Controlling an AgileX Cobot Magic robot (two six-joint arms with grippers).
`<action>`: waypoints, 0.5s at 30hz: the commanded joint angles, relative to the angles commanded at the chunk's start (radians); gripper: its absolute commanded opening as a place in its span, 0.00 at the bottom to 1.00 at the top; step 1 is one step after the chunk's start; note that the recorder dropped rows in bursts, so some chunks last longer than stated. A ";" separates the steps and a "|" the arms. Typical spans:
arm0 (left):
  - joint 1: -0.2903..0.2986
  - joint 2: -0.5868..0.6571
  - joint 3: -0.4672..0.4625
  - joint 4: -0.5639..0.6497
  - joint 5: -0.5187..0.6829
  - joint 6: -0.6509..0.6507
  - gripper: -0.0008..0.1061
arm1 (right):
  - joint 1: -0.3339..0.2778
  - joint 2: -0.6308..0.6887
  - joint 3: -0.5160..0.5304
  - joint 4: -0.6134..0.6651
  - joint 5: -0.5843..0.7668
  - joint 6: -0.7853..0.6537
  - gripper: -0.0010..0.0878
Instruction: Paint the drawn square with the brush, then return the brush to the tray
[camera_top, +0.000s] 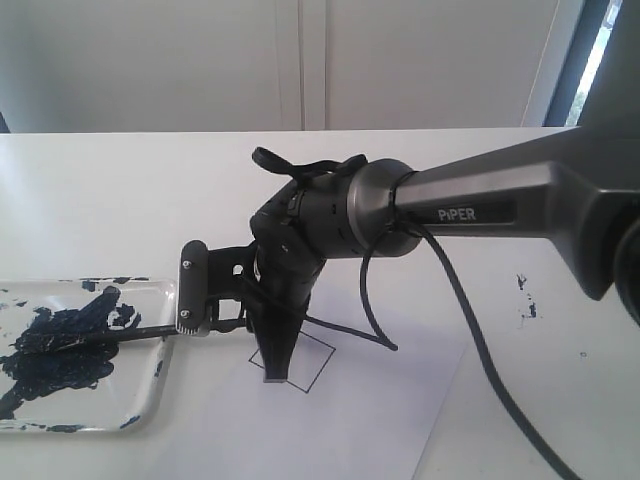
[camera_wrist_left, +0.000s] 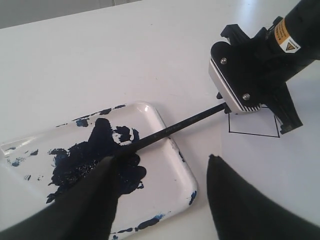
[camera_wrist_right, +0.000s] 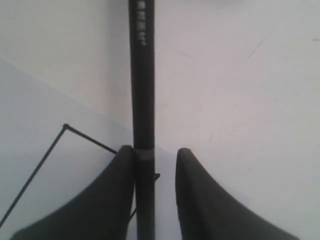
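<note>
Long thin black brush (camera_wrist_left: 170, 129) lies with its tip in a navy blotch on the shallow white paint-smeared tray (camera_top: 140, 382), lower left of exterior view. Handle sticks out over the rim toward the white paper sheet (camera_top: 385, 420). Right gripper (camera_wrist_right: 154, 150) straddles the handle: one finger touching, gap on the other side, not clamped. Left gripper (camera_wrist_left: 160, 159) spread wide, empty. Thin-outlined drawn square (camera_wrist_left: 252, 127) unfilled, partly blocked by the right gripper. Black cable (camera_top: 470, 330) drapes across the sheet.

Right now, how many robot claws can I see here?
2. The right gripper straddles the brush beside the tray; the left gripper shows only in its own wrist view, near the tray.
</note>
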 joint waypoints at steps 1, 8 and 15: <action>0.000 0.000 0.000 0.000 0.000 0.000 0.54 | 0.000 0.000 0.000 0.002 -0.003 0.000 0.18; 0.000 0.000 0.000 0.000 0.000 0.000 0.54 | 0.000 0.000 0.000 0.018 -0.005 0.000 0.07; 0.000 0.000 0.000 0.000 -0.002 0.000 0.54 | 0.000 -0.002 0.000 0.028 0.030 0.000 0.01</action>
